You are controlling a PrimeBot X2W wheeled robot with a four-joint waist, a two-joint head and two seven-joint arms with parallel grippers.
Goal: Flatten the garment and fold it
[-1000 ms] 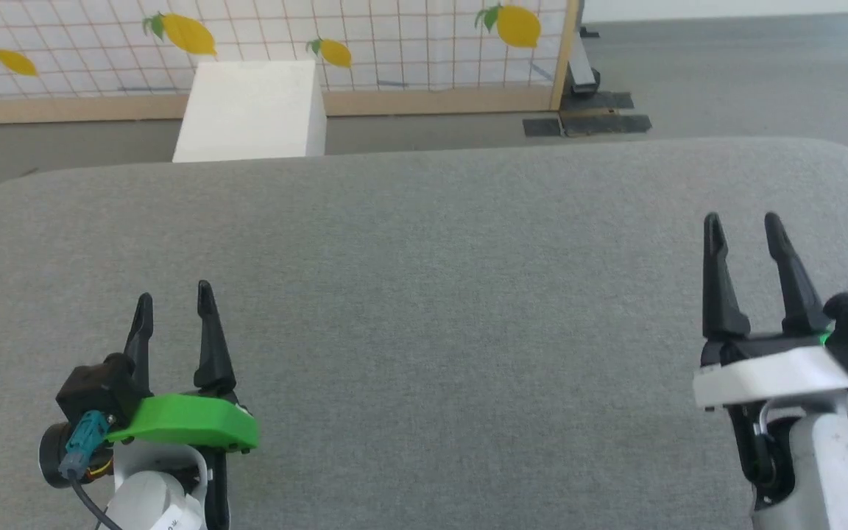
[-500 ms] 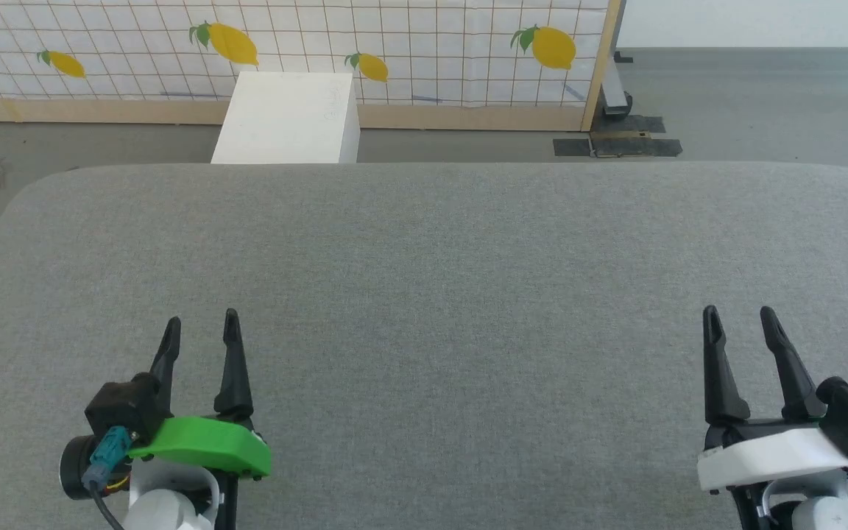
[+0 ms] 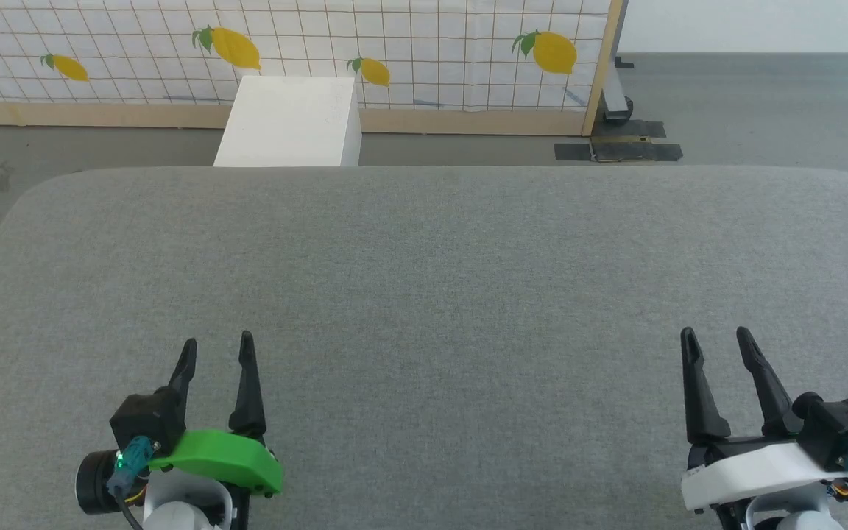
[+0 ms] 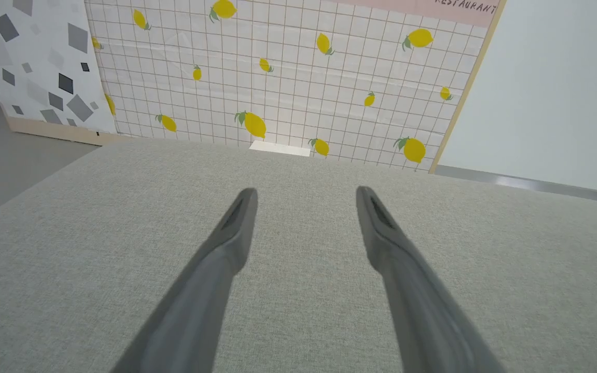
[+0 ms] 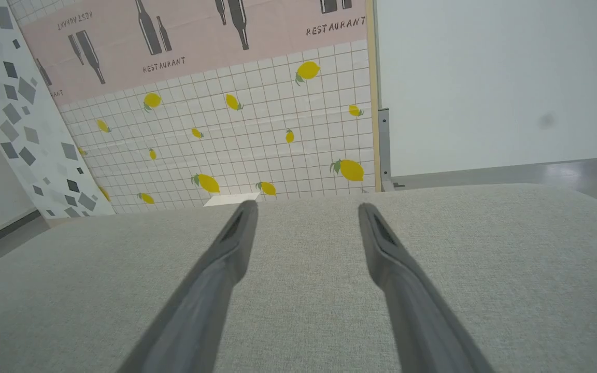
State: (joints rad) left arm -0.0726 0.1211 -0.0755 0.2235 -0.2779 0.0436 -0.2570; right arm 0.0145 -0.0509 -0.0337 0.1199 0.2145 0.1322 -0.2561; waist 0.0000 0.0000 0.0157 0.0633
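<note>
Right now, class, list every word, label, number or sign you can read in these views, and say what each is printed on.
"RESTAURANT": printed several times on the pink panel with bottle silhouettes, right wrist view.
"RESTAURANT": same panel, top edge of the left wrist view, letters partly cropped.
Unreadable: a skewed print near that panel's upper left.
No numbers or brands can be read.

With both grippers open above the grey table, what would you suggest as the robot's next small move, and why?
I would probably pause in place: the left gripper and right gripper hover open, grasping nothing, far apart over the front of the grey table, so waiting with jaws wide seems wisest.
</note>
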